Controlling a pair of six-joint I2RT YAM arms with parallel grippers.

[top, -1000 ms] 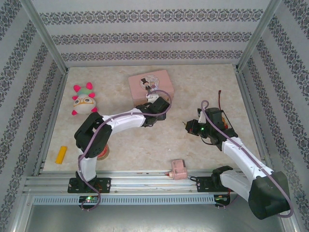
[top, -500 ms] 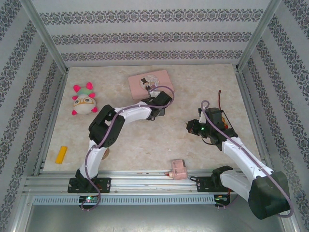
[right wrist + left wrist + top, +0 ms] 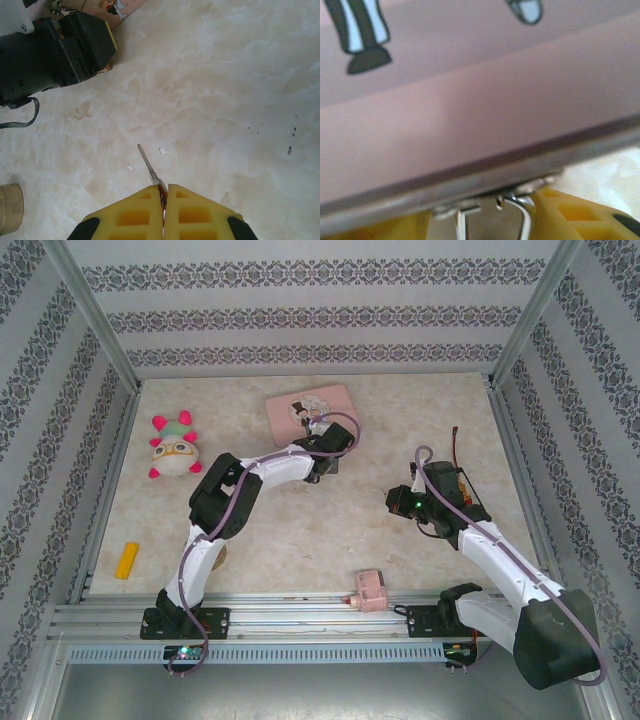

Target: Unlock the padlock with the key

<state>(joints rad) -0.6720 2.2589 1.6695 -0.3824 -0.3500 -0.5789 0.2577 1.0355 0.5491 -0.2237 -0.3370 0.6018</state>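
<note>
The pink tin box (image 3: 310, 408) lies at the back middle of the table, and its lid is close up in the left wrist view. Under its metal rim hangs the padlock, of which I see the thin silver shackle (image 3: 524, 222); its body is hidden below the frame. My left gripper (image 3: 322, 452) is at the box's near edge, its yellow fingers (image 3: 570, 215) standing apart on either side of the shackle. My right gripper (image 3: 164, 192), seen from above (image 3: 395, 502), is shut on the key (image 3: 150, 167), whose thin blade points forward over bare table.
A plush toy (image 3: 172, 448) lies at the left. A yellow block (image 3: 126, 560) is near the left rail and a small pink block (image 3: 370, 590) sits on the front rail. A tape roll (image 3: 10, 207) is by the left arm's base. A black-and-orange device (image 3: 462, 485) sits right.
The left arm's elbow has swung right and its gripper has pushed in to the box's near edge. The box lies as before. The right arm has barely moved.
</note>
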